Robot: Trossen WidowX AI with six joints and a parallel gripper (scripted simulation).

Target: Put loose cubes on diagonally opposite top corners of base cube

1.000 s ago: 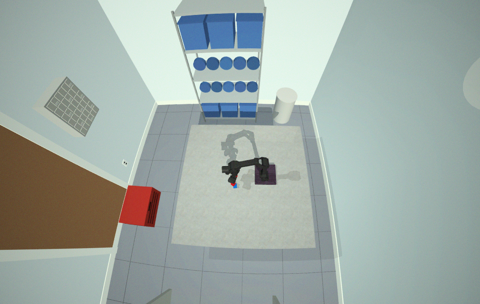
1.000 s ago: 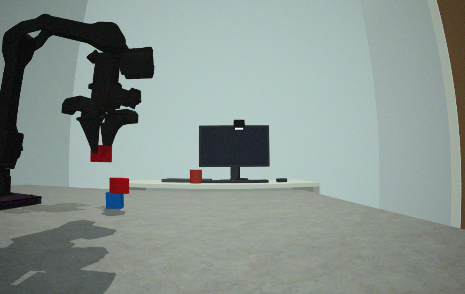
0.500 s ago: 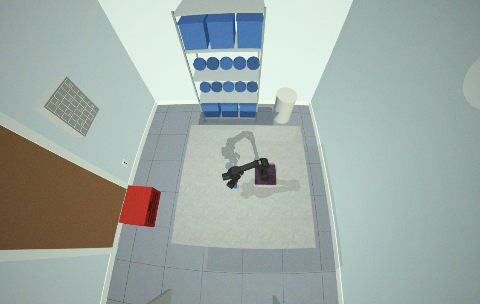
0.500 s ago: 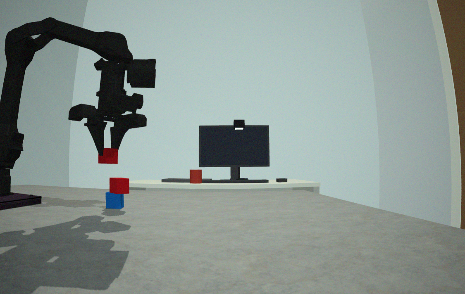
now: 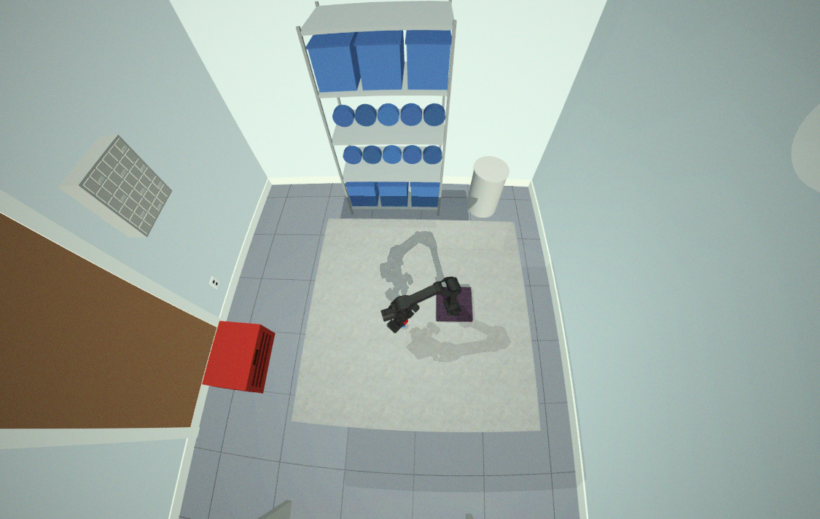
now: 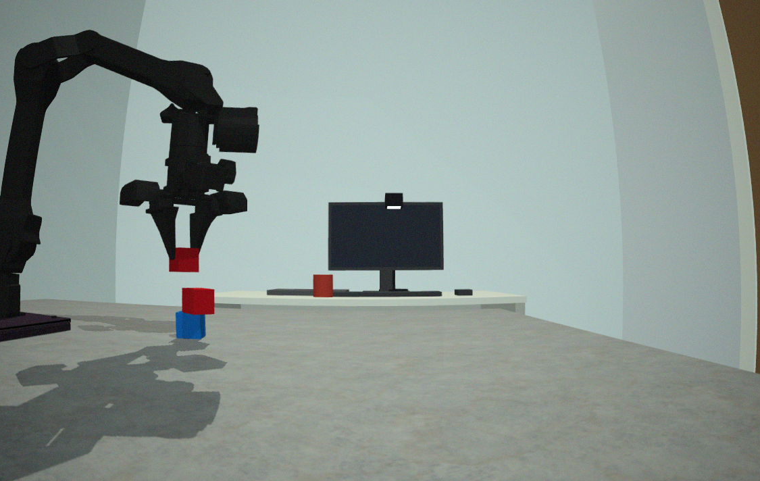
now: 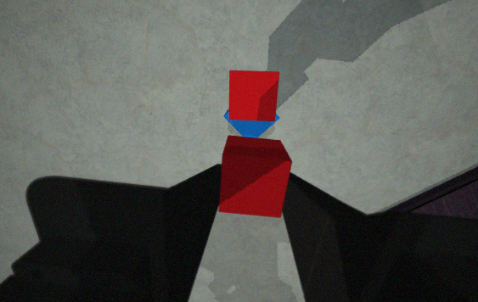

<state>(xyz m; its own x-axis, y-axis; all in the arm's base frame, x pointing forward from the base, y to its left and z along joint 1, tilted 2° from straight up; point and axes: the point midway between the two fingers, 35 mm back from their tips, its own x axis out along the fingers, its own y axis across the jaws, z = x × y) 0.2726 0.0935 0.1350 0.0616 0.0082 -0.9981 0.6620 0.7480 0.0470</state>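
Note:
The blue base cube (image 6: pixel 190 325) (image 7: pixel 248 126) stands on the grey table. One red cube (image 6: pixel 198 300) (image 7: pixel 253 95) rests level on top of it, shifted toward one top corner. My gripper (image 6: pixel 184 249) (image 7: pixel 251 175) is shut on the second red cube (image 6: pixel 184 260) (image 7: pixel 255 177) and holds it in the air, a little above the stack and slightly to its left in the exterior view. In the wrist view the held cube hides the near corner of the blue cube. In the overhead view the arm (image 5: pixel 418 297) hides most of the cubes.
The arm's dark purple base plate (image 6: pixel 6 327) (image 5: pixel 462 312) lies left of the cubes. A desk with a monitor (image 6: pixel 385 236) and a red cup (image 6: pixel 322 285) stands far behind. A shelf (image 5: pixel 384 103), a white bin (image 5: pixel 487 186) and a red box (image 5: pixel 239 356) stand off the table.

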